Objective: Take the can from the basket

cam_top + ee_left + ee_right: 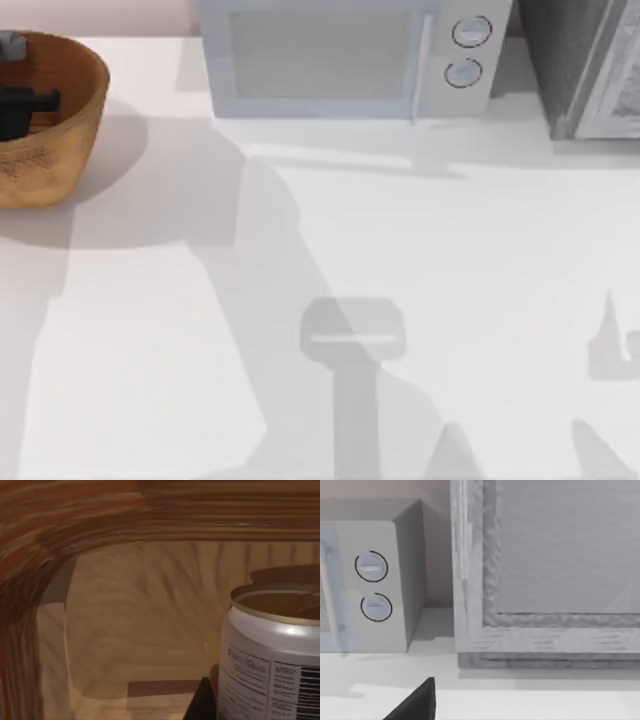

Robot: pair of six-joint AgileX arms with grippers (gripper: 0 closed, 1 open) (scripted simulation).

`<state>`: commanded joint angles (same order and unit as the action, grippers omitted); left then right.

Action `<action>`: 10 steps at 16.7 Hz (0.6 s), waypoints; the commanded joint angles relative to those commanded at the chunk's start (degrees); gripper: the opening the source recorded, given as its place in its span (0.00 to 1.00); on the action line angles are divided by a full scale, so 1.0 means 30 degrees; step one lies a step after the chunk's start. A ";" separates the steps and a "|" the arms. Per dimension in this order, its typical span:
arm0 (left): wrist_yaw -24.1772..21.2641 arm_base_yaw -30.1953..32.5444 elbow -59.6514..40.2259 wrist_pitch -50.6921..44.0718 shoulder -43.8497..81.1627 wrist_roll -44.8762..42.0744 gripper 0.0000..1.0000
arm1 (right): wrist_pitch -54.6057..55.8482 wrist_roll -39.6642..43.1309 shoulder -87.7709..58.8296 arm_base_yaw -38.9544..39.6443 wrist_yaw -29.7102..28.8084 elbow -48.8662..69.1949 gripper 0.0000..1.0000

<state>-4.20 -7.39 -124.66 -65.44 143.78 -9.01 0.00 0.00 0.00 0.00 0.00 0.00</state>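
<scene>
A pretend kitchen made on a computer

A white microwave (350, 55) with a glass door and two round knobs (468, 50) stands at the back of a plain white table (320, 300), like a kitchen counter. Just beside it, on the right, is a big grey box (545, 570) with a rough frame around a flat panel; what it is cannot be told. A pale pink wall (100, 15) runs behind them. At the table's left sits a round brown basket (75, 120), and inside it stands a drink can (272, 655). Everything looks smooth and drawn, not real.
</scene>
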 joint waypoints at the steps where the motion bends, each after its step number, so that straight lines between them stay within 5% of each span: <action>1: 0.0000 0.0000 0.0000 0.0000 0.0000 0.0000 0.00 | 0.0000 0.0000 0.0000 0.0000 0.0000 0.0000 1.00; 10: 0.0129 0.0102 0.1136 -0.0223 -0.1569 0.0148 0.00 | 0.0000 0.0000 0.0000 0.0000 0.0000 0.0000 1.00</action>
<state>-3.81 -7.09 -121.25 -66.11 139.07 -8.56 0.00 0.00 0.00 0.00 0.00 0.00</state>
